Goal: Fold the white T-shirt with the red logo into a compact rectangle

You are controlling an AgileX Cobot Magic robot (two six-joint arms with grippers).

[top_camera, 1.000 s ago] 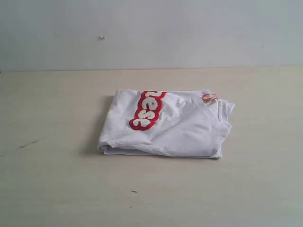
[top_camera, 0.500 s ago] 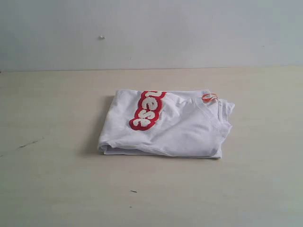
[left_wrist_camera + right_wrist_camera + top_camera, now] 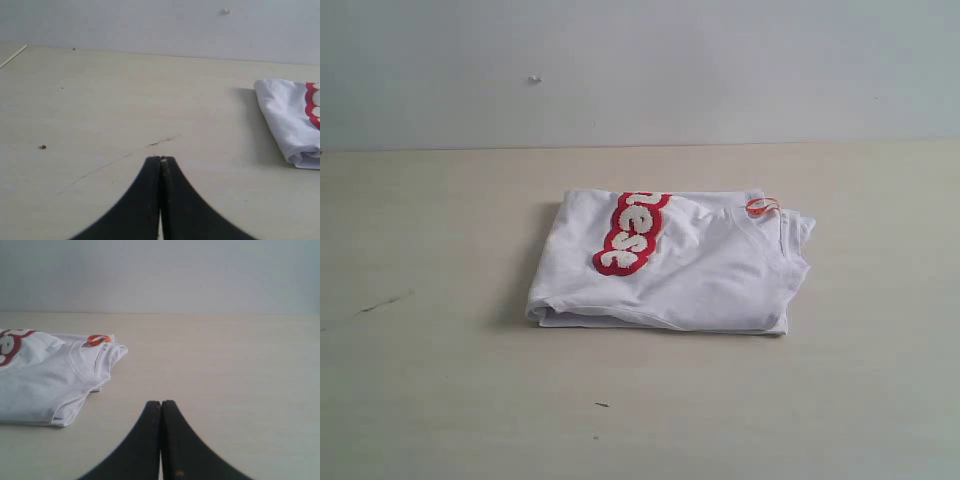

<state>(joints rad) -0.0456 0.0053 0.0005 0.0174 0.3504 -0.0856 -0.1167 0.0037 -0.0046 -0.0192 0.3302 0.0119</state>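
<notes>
The white T-shirt [image 3: 680,265] lies folded into a rough rectangle in the middle of the table. Part of the red logo [image 3: 630,232] shows on its top layer, and the small orange tag [image 3: 761,207] sits at the neck on the right. Neither arm appears in the exterior view. In the left wrist view my left gripper [image 3: 161,159] is shut and holds nothing, well apart from the T-shirt's folded edge [image 3: 290,120]. My right gripper [image 3: 161,403] is likewise shut and holds nothing, off to the side of the T-shirt's collar [image 3: 90,357] and the tag [image 3: 98,339].
The beige table [image 3: 440,380] carries a thin dark scratch [image 3: 382,302] at the left and a small dark speck [image 3: 602,404] in front of the shirt. A pale wall [image 3: 640,60] rises behind the table's far edge.
</notes>
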